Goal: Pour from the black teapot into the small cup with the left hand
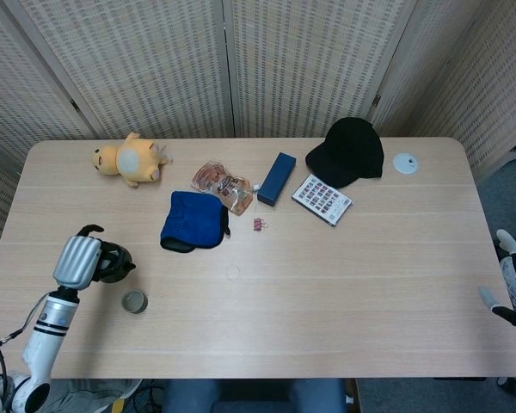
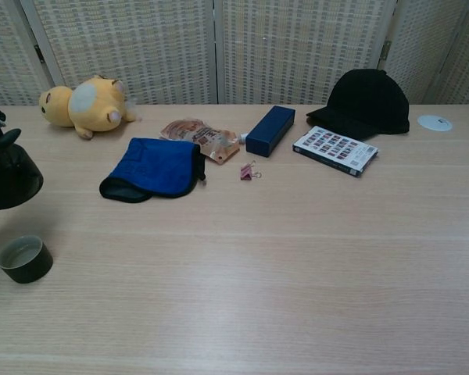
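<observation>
My left hand (image 1: 76,261) grips the black teapot (image 1: 112,261) at the table's near left, held above the wood. In the chest view the teapot (image 2: 9,173) hangs at the left edge, roughly level, and the hand's dark fingers show above it. The small dark cup (image 1: 134,302) stands upright just in front of and to the right of the pot; the cup (image 2: 24,258) holds a pale liquid. My right hand (image 1: 514,277) hangs off the table's right edge with fingers spread, holding nothing.
A blue cloth (image 1: 193,220), pink clip (image 1: 259,224), snack packet (image 1: 221,183), blue box (image 1: 277,178), card booklet (image 1: 322,199), black cap (image 1: 349,151), white disc (image 1: 405,163) and yellow plush (image 1: 129,159) lie across the far half.
</observation>
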Controlling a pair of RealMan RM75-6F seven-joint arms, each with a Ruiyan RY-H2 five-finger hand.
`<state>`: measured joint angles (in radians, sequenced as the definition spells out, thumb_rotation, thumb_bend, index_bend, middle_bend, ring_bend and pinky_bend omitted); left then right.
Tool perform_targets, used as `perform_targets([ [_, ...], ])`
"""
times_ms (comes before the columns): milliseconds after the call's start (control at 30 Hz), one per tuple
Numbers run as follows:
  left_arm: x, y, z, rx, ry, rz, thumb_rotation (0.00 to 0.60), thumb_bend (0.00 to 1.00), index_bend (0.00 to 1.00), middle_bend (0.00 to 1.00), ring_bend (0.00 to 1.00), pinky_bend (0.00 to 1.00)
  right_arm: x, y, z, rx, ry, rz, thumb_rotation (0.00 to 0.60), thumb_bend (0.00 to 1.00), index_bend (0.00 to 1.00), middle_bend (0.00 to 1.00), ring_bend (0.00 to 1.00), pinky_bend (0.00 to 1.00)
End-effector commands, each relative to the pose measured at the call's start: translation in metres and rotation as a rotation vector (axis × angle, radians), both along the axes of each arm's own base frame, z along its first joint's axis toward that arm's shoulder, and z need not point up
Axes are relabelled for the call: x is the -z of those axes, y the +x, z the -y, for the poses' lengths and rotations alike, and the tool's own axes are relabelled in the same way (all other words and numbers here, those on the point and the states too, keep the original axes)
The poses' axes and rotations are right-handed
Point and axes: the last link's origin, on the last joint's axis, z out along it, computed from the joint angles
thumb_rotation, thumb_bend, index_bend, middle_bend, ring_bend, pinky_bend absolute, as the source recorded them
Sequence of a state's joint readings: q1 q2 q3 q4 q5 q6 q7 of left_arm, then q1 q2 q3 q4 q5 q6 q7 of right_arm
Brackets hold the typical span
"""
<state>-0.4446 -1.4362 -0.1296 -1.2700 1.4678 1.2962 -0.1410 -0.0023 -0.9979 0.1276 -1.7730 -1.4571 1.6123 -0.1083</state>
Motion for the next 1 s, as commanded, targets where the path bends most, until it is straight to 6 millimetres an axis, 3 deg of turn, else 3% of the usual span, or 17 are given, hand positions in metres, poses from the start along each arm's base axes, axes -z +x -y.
perform_targets([
  [33,0.006,0.001,-0.006,-0.020,-0.023,0.045,0.528,0.47,1.00,1.00,0.93,0.28,0.000,0.000,0.000,0.001,0.000,0.000,0.600,0.16,0.16,0.28,0.16,0.18],
  [233,0.017,-0.004,-0.018,-0.082,-0.049,0.136,0.358,0.47,1.00,1.00,0.92,0.28,0.000,-0.002,-0.001,0.008,-0.001,0.000,0.600,0.16,0.16,0.28,0.16,0.18],
  [400,0.023,-0.010,-0.027,-0.146,-0.062,0.199,0.274,0.47,1.00,1.00,0.92,0.28,-0.001,-0.004,-0.001,0.014,-0.004,0.000,0.600,0.16,0.16,0.28,0.16,0.18],
  [667,0.029,-0.018,-0.035,-0.180,-0.064,0.190,0.231,0.36,1.00,1.00,0.92,0.28,-0.001,-0.006,0.000,0.022,-0.003,0.000,0.600,0.16,0.16,0.28,0.16,0.18],
  [1000,0.032,-0.026,-0.043,-0.163,-0.042,0.111,0.221,0.33,1.00,1.00,0.91,0.28,0.001,-0.010,0.002,0.032,0.004,-0.001,0.600,0.16,0.16,0.28,0.16,0.18],
])
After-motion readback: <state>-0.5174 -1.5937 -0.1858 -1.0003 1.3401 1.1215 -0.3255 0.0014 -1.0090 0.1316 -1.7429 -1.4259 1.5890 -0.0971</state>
